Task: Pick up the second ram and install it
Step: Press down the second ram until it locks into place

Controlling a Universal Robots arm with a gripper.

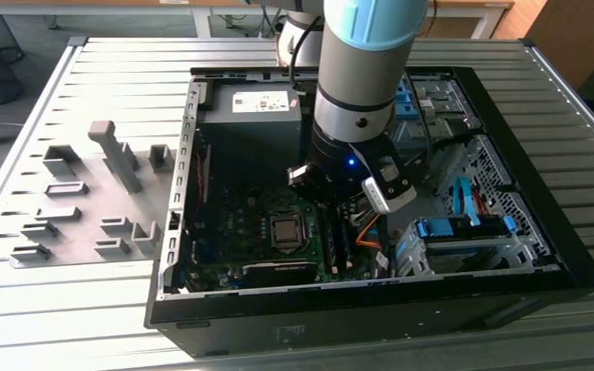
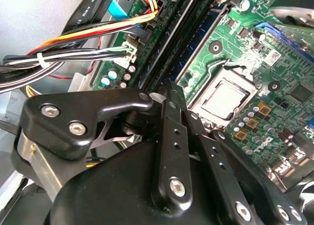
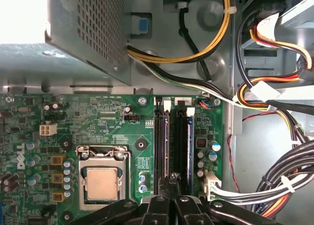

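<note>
Apparently, the gripper was held low over the black slots of the computer board, its fingers drawn narrow, probably for pressing the memory stick, which seemed already stood in a slot beneath them.

Exterior view: bright daylight on slatted table; computer case interior dim, shadowed beneath arm. First wrist view: overexposed glare on power supply; motherboard evenly lit, sharp. Second wrist view: gripper linkage close, slightly soft.
</note>
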